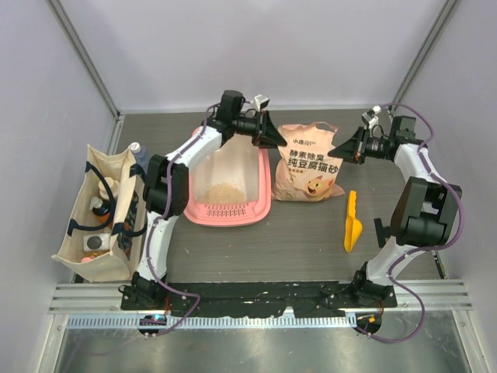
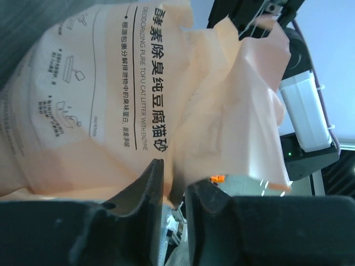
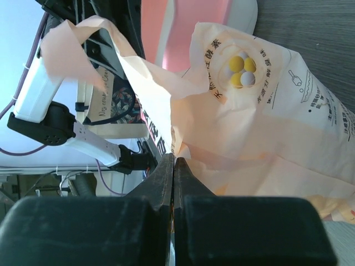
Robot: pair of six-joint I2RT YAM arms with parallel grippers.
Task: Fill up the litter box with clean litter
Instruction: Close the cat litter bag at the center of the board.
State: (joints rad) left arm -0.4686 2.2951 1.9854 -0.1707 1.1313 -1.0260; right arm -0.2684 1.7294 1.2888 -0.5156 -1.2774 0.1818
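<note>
Left wrist view puts my left gripper (image 2: 175, 176) nearly closed. Its two fingers (image 2: 145, 194) stand a narrow gap apart, and a fold of the peach litter bag (image 2: 111, 100) hangs into that gap. They are not pressed together, and I cannot tell whether the film touches either pad. The printed bag fills most of this picture and hides the table beneath it.

My right gripper (image 3: 173, 163) has its fingers tight against each other with no gap. A thin edge of the bag's film runs down into the seam between the tips, so I am pinching the bag there. Past the crumpled film a strip of the pink litter box (image 3: 194, 27) shows, cut off by the top edge.

From above, I hold only the upper right corner of the bag, with my right gripper; my left gripper is opening at its left corner. The litter box (image 1: 230, 218) lies on the table (image 1: 295, 256) just left of the bag, touching it or nearly so. The clean litter (image 1: 221, 191) makes a shallow tan patch on the floor, towards the grille end. My left arm crosses the far end of the box and hides it. A yellow scoop (image 1: 352, 223) lies right of the bag, apart from it. A tote bag (image 1: 99, 214) stands at the far left.
</note>
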